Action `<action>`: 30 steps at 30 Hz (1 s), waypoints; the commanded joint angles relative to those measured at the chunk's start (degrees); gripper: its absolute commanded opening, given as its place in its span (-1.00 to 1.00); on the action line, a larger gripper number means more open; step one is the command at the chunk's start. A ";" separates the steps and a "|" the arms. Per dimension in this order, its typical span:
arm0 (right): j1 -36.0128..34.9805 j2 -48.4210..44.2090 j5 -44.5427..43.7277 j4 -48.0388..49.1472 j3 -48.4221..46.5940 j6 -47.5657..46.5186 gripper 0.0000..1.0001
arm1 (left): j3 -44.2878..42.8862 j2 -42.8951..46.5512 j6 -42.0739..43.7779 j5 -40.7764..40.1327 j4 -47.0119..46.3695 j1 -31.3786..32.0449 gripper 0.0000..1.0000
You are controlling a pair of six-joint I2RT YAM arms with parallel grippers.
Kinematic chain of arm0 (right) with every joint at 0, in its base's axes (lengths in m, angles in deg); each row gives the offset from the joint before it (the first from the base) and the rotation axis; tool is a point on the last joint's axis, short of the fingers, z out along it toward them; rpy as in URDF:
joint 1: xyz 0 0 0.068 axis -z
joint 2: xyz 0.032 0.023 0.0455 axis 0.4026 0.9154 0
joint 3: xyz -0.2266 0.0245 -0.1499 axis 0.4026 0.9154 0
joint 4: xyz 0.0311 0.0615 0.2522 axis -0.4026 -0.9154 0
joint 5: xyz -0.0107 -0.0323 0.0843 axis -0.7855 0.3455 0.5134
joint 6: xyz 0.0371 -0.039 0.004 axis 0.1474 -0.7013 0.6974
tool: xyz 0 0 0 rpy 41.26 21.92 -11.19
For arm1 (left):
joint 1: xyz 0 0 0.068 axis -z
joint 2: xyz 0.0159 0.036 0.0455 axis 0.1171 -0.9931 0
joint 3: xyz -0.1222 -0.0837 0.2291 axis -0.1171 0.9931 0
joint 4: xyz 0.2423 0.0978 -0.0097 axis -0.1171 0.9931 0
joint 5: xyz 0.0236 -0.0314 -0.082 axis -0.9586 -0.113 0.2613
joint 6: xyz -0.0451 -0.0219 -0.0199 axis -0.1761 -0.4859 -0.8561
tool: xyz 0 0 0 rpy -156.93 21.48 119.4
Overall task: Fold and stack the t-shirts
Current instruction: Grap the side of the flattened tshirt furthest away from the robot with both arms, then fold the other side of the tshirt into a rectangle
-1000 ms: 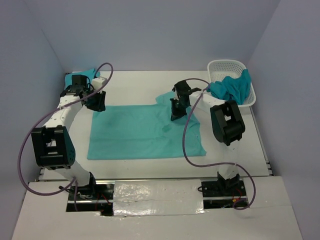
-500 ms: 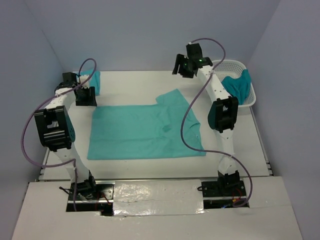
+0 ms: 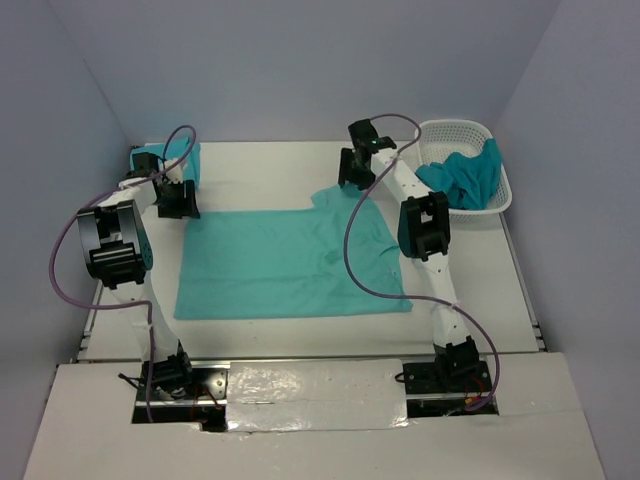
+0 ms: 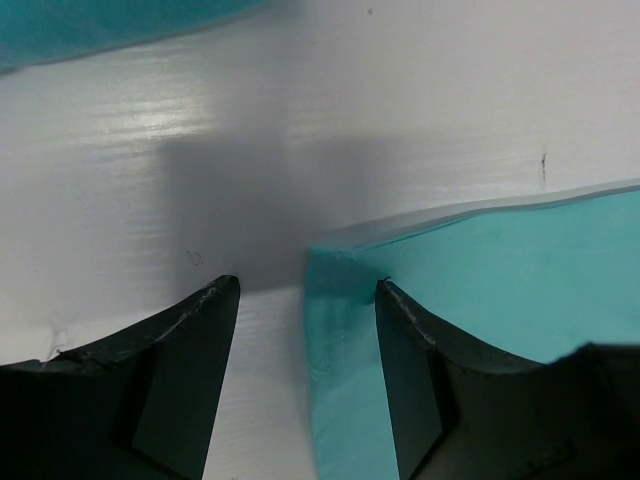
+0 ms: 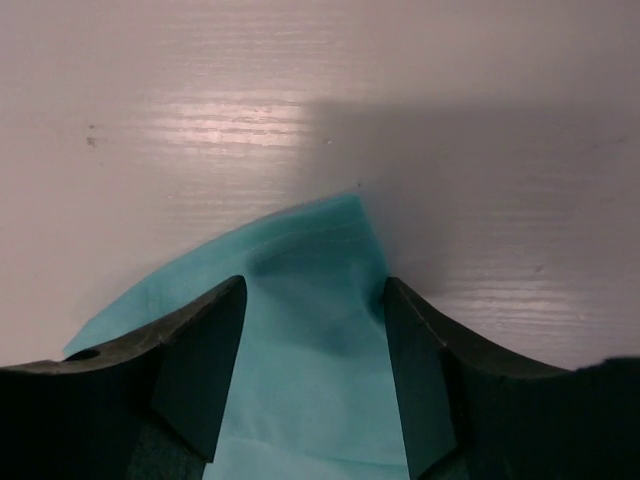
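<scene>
Jaws apart, the left pincer [image 4: 305, 289] hangs over a corner of the spread shirt [image 3: 290, 265] on the desk [image 3: 265, 170]; the right pincer [image 5: 313, 289], likewise parted, straddles its sleeve [image 5: 310, 255] tip.

The white tabletop [image 3: 270, 160] carries one teal t-shirt [image 3: 280, 265] spread flat across its middle. At the far left corner lies what seems to be a folded shirt [image 3: 192, 160], partly hidden. A white basket [image 3: 455, 128] sits at the far right corner.
</scene>
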 commanded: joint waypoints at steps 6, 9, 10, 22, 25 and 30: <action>-0.47 2.27 -2.45 -3.73 -0.02 0.36 0.06 | -1.37 -3.30 0.76 6.15 0.49 0.85 0.25; -0.12 2.10 -2.63 -2.77 0.59 0.88 -0.22 | -1.37 -3.30 2.61 7.03 1.10 1.91 -0.23; -0.03 1.92 -2.54 -2.16 0.86 0.89 -0.41 | -1.37 -3.30 2.87 7.12 1.28 2.26 -0.44; -0.03 -21.22 -0.01 10.65 28.86 -1.49 -1.00 | 0.74 4.95 14.44 12.49 2.24 2.26 -1.00; -0.21 -32.56 2.37 17.17 43.54 -0.35 -1.00 | 2.49 8.65 20.69 12.22 5.06 2.35 -1.00; -0.91 -43.68 5.28 23.42 62.37 2.55 -1.00 | 6.01 12.95 27.12 12.14 10.60 2.26 -1.00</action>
